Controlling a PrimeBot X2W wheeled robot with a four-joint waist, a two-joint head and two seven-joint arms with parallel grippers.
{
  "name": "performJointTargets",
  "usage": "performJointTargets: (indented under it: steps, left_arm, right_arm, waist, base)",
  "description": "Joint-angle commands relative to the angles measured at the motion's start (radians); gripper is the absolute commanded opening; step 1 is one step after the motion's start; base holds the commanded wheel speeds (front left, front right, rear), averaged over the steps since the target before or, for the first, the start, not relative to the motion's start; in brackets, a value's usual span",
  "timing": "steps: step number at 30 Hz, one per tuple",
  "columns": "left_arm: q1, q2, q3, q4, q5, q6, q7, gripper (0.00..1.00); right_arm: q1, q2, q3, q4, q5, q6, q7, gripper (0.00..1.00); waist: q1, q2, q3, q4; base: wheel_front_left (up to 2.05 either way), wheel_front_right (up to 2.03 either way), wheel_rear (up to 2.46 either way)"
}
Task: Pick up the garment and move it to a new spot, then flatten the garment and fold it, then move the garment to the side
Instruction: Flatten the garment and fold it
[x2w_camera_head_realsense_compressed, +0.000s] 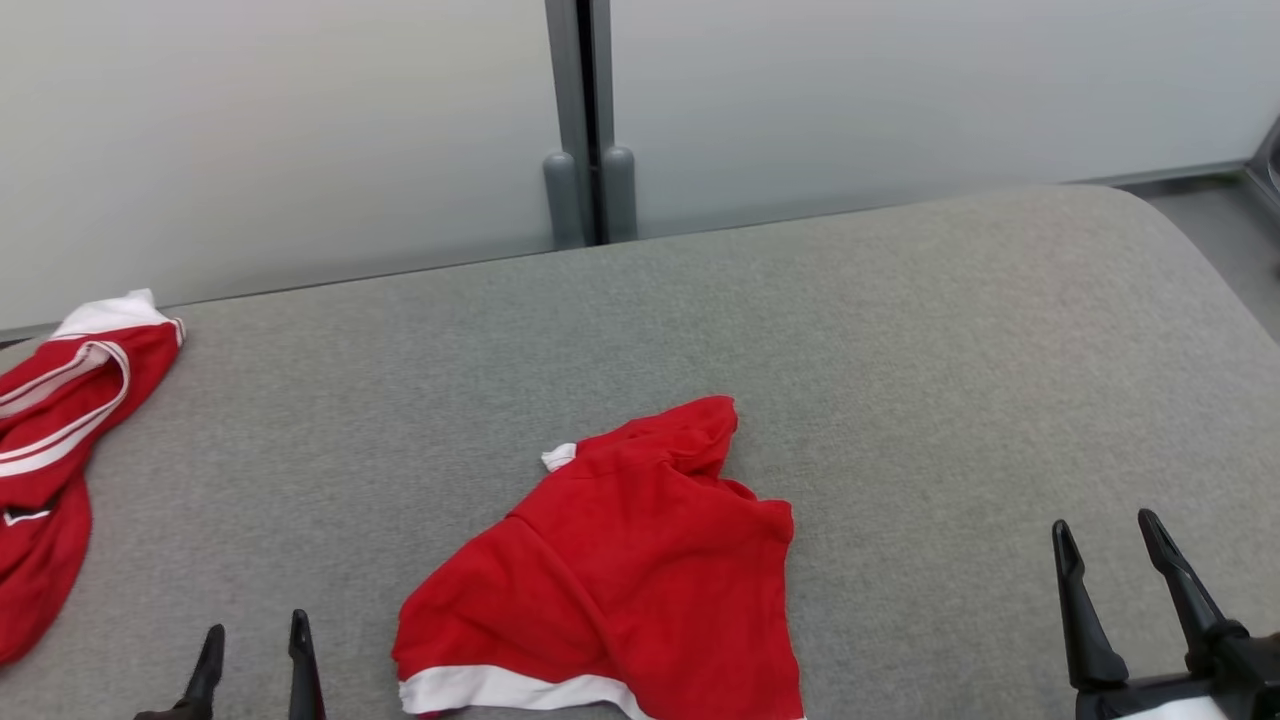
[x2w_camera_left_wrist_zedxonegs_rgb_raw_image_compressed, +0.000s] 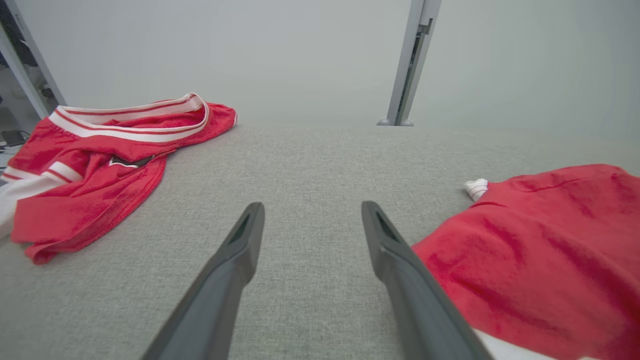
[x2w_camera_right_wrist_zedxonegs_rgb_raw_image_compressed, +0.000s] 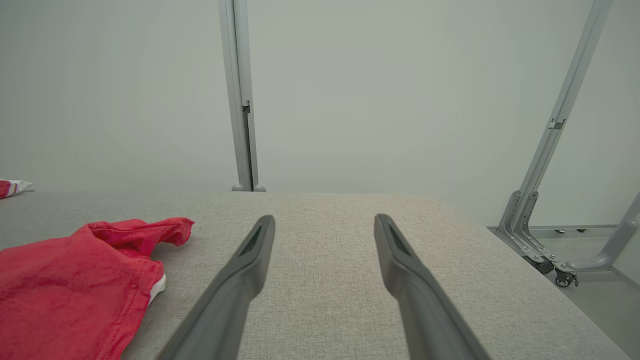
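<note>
Lying crumpled near the front middle of the grey padded table, the red garment (trimmed in white along its near hem) is seen between the two grippers and is gripped by neither. The left gripper is held with its fingers spread and nothing between them, near the cloth's left edge, while the right gripper is likewise parted and empty, well apart from the cloth on its other side. A second red garment, striped in white, is draped at the table's far left edge, before the pale panel wall.
</note>
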Motion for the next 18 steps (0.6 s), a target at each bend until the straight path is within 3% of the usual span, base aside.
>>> performJointTargets:
  steps: [1, 4, 11, 18]
  left_arm:
    - [0.014, -0.001, 0.019, 0.001, 0.025, -0.004, -0.007, 1.0]
    - [0.038, -0.031, 0.082, -0.034, 0.118, -0.047, -0.008, 1.0]
    - [0.075, -0.13, 0.199, -0.042, 0.263, -0.229, -0.008, 1.0]
    - [0.094, -0.208, 0.297, -0.022, 0.332, -0.338, -0.008, 1.0]
  right_arm:
    - [0.014, -0.009, -0.002, 0.0, -0.01, 0.0, -0.005, 1.0]
    - [0.034, -0.009, 0.0, 0.012, -0.025, 0.0, -0.005, 1.0]
    - [0.057, -0.006, 0.042, 0.072, -0.022, 0.0, -0.005, 1.0]
    - [0.05, -0.004, 0.064, 0.084, -0.007, 0.0, -0.005, 1.0]
  waist:
    - [0.0, 0.0, -0.027, 0.029]
    - [0.0, 0.0, -0.05, 0.059]
    - [0.0, 0.0, -0.081, 0.106]
    - [0.0, 0.0, -0.083, 0.121]
  base:
    - [0.0, 0.0, 0.0]
    - [0.0, 0.0, 0.0]
    - [0.0, 0.0, 0.0]
    - [0.0, 0.0, 0.0]
